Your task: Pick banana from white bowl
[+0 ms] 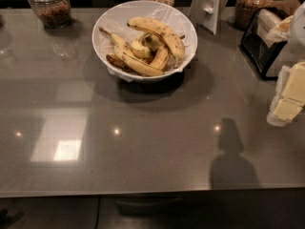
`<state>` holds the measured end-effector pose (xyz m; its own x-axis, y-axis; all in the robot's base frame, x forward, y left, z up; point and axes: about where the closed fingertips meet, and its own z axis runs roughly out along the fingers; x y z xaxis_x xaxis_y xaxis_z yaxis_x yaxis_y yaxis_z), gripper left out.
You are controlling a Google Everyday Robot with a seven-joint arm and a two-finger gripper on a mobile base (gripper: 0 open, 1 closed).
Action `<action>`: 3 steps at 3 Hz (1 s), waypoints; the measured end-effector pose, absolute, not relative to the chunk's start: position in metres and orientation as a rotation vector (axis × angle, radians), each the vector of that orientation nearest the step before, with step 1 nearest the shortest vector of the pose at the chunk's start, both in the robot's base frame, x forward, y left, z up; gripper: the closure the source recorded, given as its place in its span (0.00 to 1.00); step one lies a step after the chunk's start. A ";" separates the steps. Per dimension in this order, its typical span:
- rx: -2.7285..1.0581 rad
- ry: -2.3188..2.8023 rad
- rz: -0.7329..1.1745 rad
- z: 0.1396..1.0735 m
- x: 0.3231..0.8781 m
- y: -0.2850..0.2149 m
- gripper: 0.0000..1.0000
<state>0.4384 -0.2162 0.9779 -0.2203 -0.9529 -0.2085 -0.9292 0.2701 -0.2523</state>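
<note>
Several bananas (143, 49) lie heaped in the bowl (110, 20), which stands at the middle back of the worktop (143, 142). The top banana (162, 32) arches across the heap with its whole back free, so it looks the one to take. The pincer (289, 95) hangs at the right edge, well apart from the bowl. No banana shows in it, and it is spread fully open. A banana is light and soft under the peel. These are spotted, so likely ripe and easily bruised. I would take it across the thick middle, square to its curve, with gentle pressure. The round peel may slip, and its neighbours could shift.
</note>
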 end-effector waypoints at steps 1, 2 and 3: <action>-1.721 2.227 -0.104 0.978 0.438 -0.216 0.00; -1.721 2.227 -0.104 0.982 0.438 -0.215 0.00; -1.721 2.227 -0.104 0.986 0.439 -0.215 0.00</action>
